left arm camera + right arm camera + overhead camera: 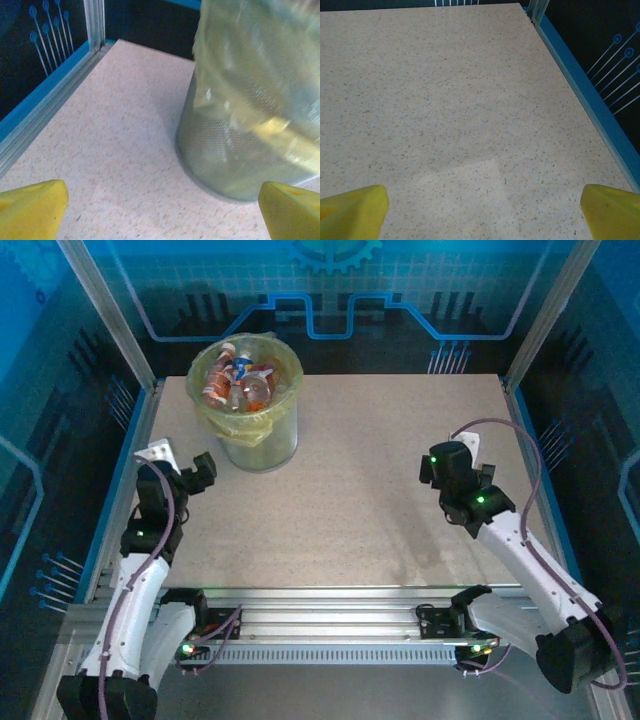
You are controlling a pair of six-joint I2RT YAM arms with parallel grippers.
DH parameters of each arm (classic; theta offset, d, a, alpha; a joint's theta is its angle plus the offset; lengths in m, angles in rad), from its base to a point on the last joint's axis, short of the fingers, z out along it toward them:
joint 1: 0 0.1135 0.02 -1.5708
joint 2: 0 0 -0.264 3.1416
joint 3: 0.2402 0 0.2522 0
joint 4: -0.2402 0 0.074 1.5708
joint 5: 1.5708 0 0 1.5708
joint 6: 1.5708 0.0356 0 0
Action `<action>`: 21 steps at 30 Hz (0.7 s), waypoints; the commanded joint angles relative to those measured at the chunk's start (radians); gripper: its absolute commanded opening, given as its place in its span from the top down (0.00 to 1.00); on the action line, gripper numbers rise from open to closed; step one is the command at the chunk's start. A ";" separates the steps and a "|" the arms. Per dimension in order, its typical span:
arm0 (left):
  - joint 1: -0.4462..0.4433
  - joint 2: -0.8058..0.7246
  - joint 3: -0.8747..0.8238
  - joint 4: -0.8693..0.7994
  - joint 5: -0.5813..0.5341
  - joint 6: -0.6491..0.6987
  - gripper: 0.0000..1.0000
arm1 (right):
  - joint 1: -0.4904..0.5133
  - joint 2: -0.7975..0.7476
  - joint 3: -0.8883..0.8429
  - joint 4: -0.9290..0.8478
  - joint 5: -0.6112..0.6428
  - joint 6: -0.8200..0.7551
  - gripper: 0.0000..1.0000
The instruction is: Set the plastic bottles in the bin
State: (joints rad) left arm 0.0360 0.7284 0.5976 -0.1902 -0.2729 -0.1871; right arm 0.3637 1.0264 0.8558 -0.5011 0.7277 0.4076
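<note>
Looking down past my left claw (160,220), I see its yellow fingers (32,207) spread wide with nothing between them, only the speckled desk (115,140) beneath. My right claw (480,217) is likewise released and holds nothing, hanging over the same desk top.

Just ahead and to the right of my left claw stands the bin (235,150). Its translucent wall and yellow-green bag liner are near that side's fingertip but apart from it. From my right claw the bin is well apart, far ahead and to the left.

Inside it, below the rim, lie the plastic bottles (240,380): a heap of clear bodies with orange and red labels and a touch of blue.

I judge these bottles light, thin-walled and easily crushed, with slick sides that could squirt out of a hard pinch. The best hold is probably across the labelled middle, or just under the cap where the neck is stiffer, with a gentle squeeze. The bin looks light enough to slide if I nudge it.
</note>
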 commanded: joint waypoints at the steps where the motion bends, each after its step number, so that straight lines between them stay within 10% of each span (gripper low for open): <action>1: -0.005 -0.024 -0.094 0.144 -0.033 0.039 0.01 | -0.048 0.047 -0.025 0.125 -0.025 -0.078 0.00; 21: -0.004 0.208 -0.395 0.738 0.072 0.096 0.01 | -0.284 0.033 -0.432 0.849 -0.329 -0.268 0.00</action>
State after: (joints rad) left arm 0.0360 0.8848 0.2237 0.3744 -0.2447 -0.1192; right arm 0.1181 1.0645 0.4492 0.1936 0.4656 0.1337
